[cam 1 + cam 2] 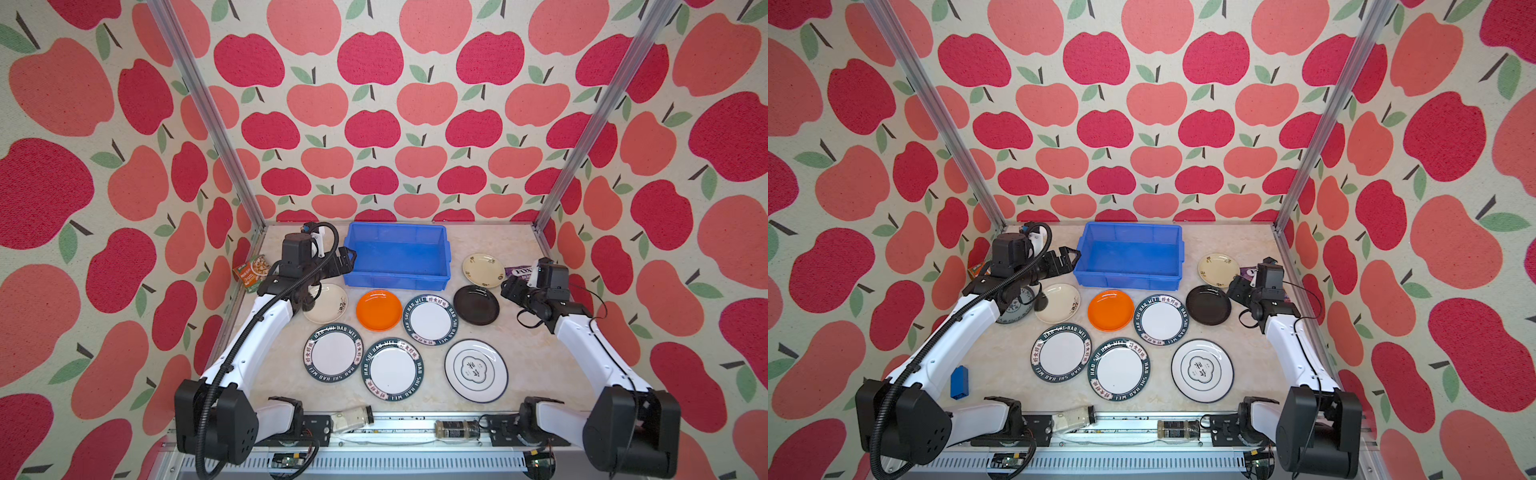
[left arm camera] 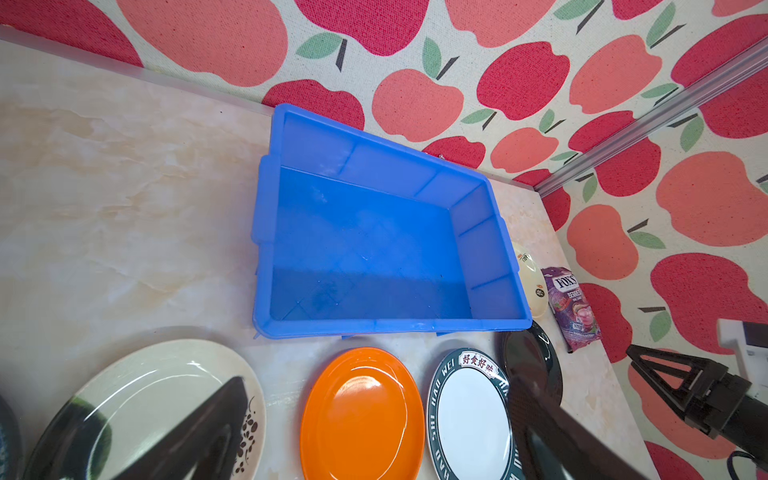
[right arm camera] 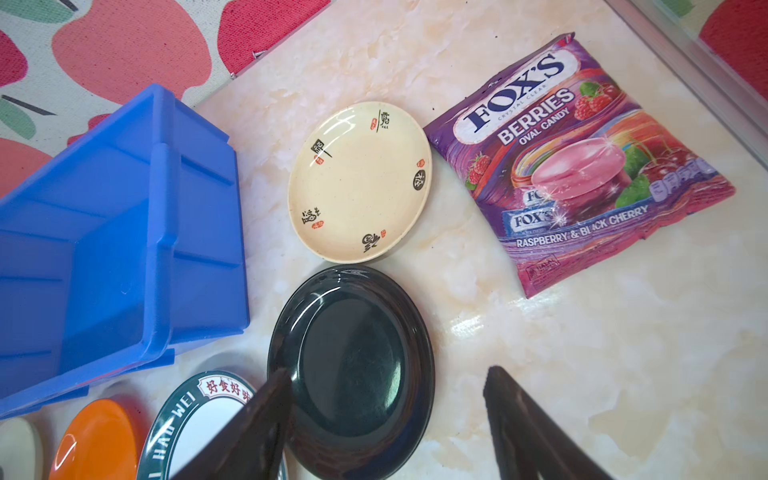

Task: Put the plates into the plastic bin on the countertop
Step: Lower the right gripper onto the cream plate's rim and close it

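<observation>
Sitting outside the plastic bin (image 1: 397, 281), plates (image 1: 378, 310) dot countertop (image 1: 540, 353)

I see the bin (image 1: 397, 253) at the back of the counter (image 1: 536, 365), near the middle. Just before it five plates lie in a row, from the left-end plate (image 1: 332, 307) to the right-end plate (image 1: 476, 305). Behind the latter lies the back plate (image 1: 484, 270), a candy packet (image 1: 515, 273) on its right. Three front plates (image 1: 392, 370) lie nearer me, and two jars (image 1: 353, 419) at the front edge.
</observation>
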Available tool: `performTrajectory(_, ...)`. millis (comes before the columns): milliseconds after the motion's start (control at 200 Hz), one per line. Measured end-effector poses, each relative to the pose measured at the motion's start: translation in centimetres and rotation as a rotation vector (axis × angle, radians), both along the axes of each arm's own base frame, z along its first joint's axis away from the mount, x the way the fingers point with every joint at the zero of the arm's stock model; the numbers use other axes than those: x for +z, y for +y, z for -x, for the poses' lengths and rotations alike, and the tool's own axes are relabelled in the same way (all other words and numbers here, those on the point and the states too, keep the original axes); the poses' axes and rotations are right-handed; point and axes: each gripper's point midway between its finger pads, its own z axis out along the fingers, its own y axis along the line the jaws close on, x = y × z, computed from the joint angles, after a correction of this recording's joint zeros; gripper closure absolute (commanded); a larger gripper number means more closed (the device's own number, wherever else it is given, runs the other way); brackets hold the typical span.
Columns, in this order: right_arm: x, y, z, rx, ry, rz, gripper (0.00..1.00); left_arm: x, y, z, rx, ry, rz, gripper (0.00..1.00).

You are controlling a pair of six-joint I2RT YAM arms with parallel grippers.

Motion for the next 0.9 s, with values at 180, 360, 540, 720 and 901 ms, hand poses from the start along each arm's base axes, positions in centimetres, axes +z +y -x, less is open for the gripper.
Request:
performTrajectory(180,-2.7,-1.9,-2.6,-0.075,0.047,-0.133,0.38,-0.1,-1.2,-1.2,-0.034,0.008,0.052,0.02)
performTrajectory(360,-4.6,-1.5,-5.4,-0.095,0.048,-0.239,0.42,-0.3,-1.9,-2.1,-0.061,0.015,0.113,0.03)
performTrajectory(540,-5.6,-1.3,-7.0,-0.119,0.061,-0.292,0.51,0.3,-1.6,-3.1,-0.069,0.006,0.197,0.04)
performTrajectory(720,-6.3,-0.7,-8.3,-0.115,0.072,-0.298,0.52,0.1,-0.9,-3.8,-0.064,0.004,0.239,0.05)
performTrajectory(901,-7.4,-0.3,-9.1,-0.116,0.095,-0.289,0.56,-1.1,-0.4,-4.2,-0.058,0.023,0.272,0.06)
